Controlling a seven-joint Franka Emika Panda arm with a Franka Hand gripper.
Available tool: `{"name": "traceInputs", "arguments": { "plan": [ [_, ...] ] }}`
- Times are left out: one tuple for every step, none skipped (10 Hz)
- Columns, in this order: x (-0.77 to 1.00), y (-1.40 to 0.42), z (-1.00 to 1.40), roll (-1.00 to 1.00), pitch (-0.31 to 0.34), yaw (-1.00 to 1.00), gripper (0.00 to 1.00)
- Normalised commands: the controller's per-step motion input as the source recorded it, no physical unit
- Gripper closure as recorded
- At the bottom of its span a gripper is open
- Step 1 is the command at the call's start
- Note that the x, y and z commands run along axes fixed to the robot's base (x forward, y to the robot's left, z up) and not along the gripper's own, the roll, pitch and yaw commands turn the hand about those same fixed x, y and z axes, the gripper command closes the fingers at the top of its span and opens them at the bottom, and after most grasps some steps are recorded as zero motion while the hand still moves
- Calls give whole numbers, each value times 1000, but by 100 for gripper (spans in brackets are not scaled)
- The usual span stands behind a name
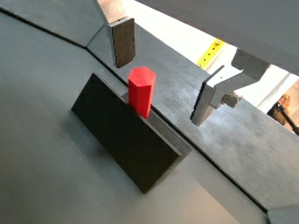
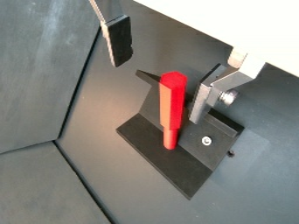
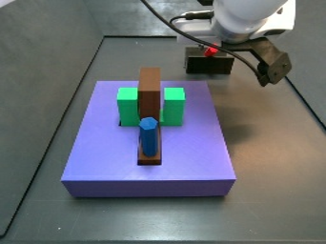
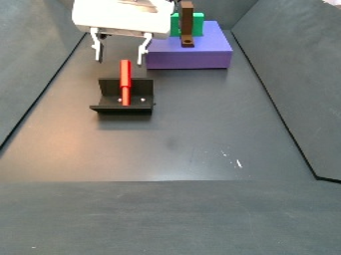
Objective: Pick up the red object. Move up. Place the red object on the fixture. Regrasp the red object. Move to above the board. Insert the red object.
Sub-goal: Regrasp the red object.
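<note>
The red object point(image 2: 172, 109) is a short red peg leaning at a slant in the fixture point(image 2: 176, 162), a dark bracket on the floor. Both show in a side view, the peg point(image 4: 126, 82) on the fixture point(image 4: 123, 103). My gripper point(image 4: 119, 54) is open just above the peg. In both wrist views the fingers point(image 1: 122, 44) stand apart on either side of the peg's top point(image 1: 140, 92) without touching it. The board point(image 3: 114, 152) is a purple block carrying two green blocks point(image 3: 128, 103), a brown slab point(image 3: 151, 100) and a blue cylinder point(image 3: 148, 135).
The board lies apart from the fixture point(image 3: 208, 65), with dark floor between them. Dark walls rise around the floor. A yellow ruler strip point(image 1: 211, 54) lies on a pale surface beyond the floor edge.
</note>
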Motion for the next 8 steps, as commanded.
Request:
{"name": "traceInputs", "arguments": {
  "plan": [
    [166, 6, 0, -246, -211, 131, 0],
    [117, 0, -63, -206, -211, 151, 0],
    [0, 29, -143, -140, -174, 166, 0],
    [-17, 60, -169, -94, -97, 151, 0],
    [-97, 49, -131, 0, 0, 211, 0],
    [-114, 51, -111, 0, 0, 314, 0],
    [-34, 60, -140, 0, 0, 411, 0],
    [-46, 34, -146, 0, 9, 409, 0]
  ]
}}
